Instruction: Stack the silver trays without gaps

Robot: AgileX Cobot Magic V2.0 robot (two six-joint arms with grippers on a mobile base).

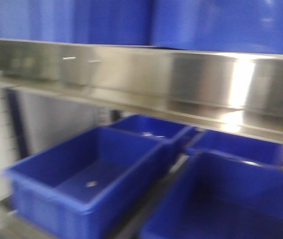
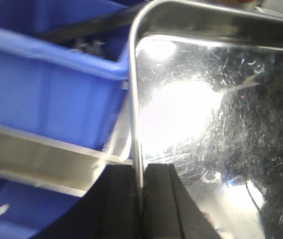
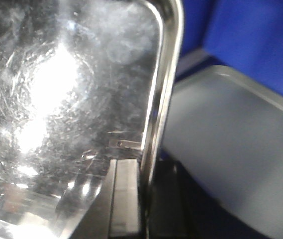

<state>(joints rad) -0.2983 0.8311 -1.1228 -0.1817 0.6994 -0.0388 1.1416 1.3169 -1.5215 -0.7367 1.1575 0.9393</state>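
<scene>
Beside a blue bin (image 2: 47,89): silver tray (image 2: 206,109), left rim pinched in left claw (image 2: 139,199), right rim in right claw (image 3: 143,199), both clamped tight. Likely risk: slick thin rim slips, tray tilts, stacks with gap.

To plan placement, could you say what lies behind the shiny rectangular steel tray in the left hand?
Past the shiny rectangular steel tray, a blue plastic bin and a flat steel rail show; the tray hides the rest.

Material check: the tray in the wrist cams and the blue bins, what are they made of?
Silver tray: looks like polished stainless steel; mirror glare, fine scratches, thin out-turned rim. Blue bins: probably moulded plastic; matte, uniform colour, thick lipped rims.
</scene>
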